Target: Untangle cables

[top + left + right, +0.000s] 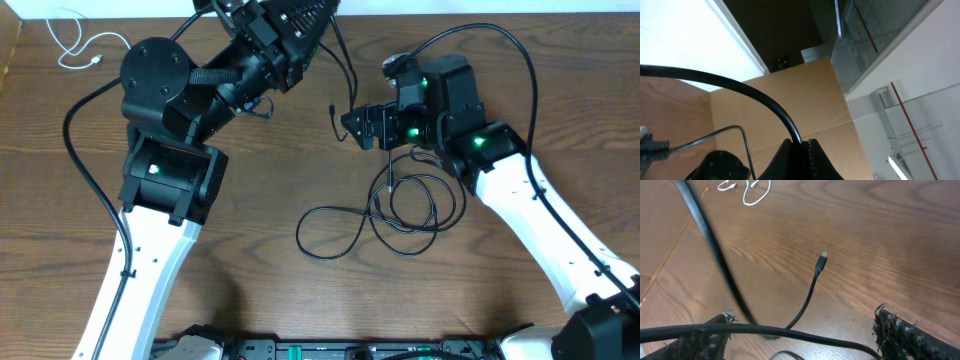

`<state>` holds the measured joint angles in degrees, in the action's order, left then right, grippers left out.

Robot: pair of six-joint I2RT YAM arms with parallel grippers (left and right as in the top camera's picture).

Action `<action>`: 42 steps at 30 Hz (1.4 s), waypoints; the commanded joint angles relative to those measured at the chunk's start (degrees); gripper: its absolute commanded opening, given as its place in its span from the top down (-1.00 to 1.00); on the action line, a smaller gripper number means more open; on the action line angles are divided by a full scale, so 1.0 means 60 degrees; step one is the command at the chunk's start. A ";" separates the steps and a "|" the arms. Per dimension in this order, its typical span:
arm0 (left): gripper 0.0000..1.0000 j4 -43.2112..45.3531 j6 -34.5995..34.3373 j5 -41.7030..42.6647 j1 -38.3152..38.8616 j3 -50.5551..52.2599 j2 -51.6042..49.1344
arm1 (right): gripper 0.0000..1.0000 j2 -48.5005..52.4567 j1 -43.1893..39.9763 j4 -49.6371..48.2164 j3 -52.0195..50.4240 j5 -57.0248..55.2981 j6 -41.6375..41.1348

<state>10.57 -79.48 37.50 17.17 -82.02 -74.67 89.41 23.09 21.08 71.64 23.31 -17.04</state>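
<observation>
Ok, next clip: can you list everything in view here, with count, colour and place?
white cable: one, white, loosely coiled at the table's far left corner, apart from the rest.
black cables: apparently two, black, looped over each other mid-table just in front of the right gripper; one strand runs up to the left gripper, and one plug end sticks up off the wood.
table: one, brown wood grain, under everything.
left arm: one, white and black, left side.
right arm: one, white and black, right side.
left gripper: one, black, high over the far edge, shut on a black cable.
right gripper: one, black, well above the table just behind the tangle, open, a black strand crossing between its fingers.
</observation>
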 commanded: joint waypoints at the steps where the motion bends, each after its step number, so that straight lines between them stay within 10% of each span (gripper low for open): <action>1: 0.85 0.0058 0.0237 0.0393 0.0011 -0.0055 0.0106 | -0.75 -0.0055 -0.0237 -0.0248 0.0113 0.0255 -0.0127; 13: 0.85 -0.1220 0.1708 -0.0404 -0.0025 -0.0055 0.0102 | -0.91 -0.0368 -0.1745 -0.0117 0.0113 0.4131 -0.0448; 42: 0.85 -0.1140 0.1443 0.0262 0.0809 -0.0058 0.0106 | -0.33 -0.0015 -0.0477 0.0459 0.0098 0.0546 -0.0943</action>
<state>3.20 -70.70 37.54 21.93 -82.00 -74.70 88.73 19.90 24.38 71.64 28.29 -22.15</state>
